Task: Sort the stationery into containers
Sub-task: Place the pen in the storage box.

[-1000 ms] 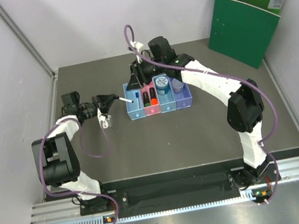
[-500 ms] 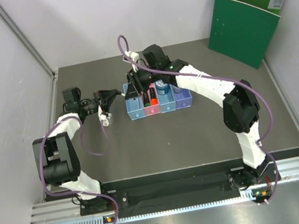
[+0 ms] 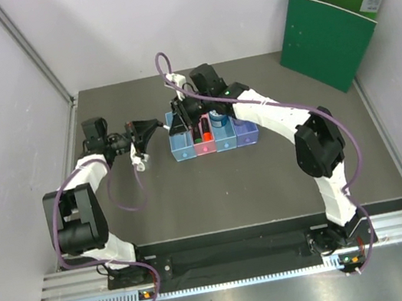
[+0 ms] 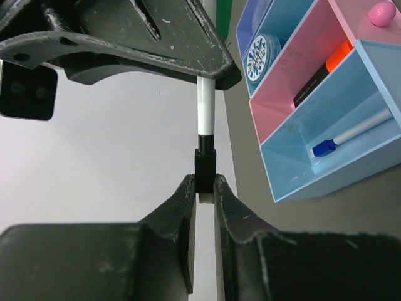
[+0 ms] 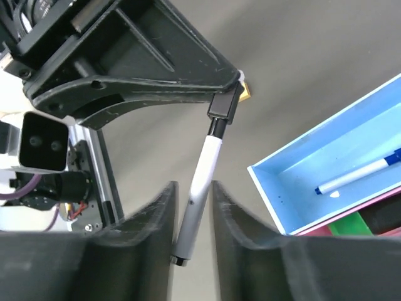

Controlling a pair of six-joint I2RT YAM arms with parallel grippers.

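My left gripper [image 3: 149,131] [image 4: 203,183] is shut on the black end of a thin white pen [image 4: 205,106] [image 5: 204,170], held off the table left of the containers [image 3: 213,141]. My right gripper [image 3: 178,122] [image 5: 191,188] is open, with its jaws on either side of the pen's other end. The nearest light blue bin [image 4: 326,163] [image 5: 294,188] holds a white pen with a blue cap [image 4: 354,133] [image 5: 357,175]. The pink bin [image 4: 294,94] holds an orange-capped marker [image 4: 326,64] and a green one [image 5: 354,222]. The blue tape roll [image 4: 262,55] lies in the following light blue bin.
The big green binder [image 3: 331,26] leans on the wall at the back right. The purple bin [image 3: 247,133] ends the row on the right. The right arm [image 3: 272,111] arches over the bins. Cables loop from both arms.
My right gripper has moved down to the free end of the pen in my left gripper. The left gripper has barely shifted.
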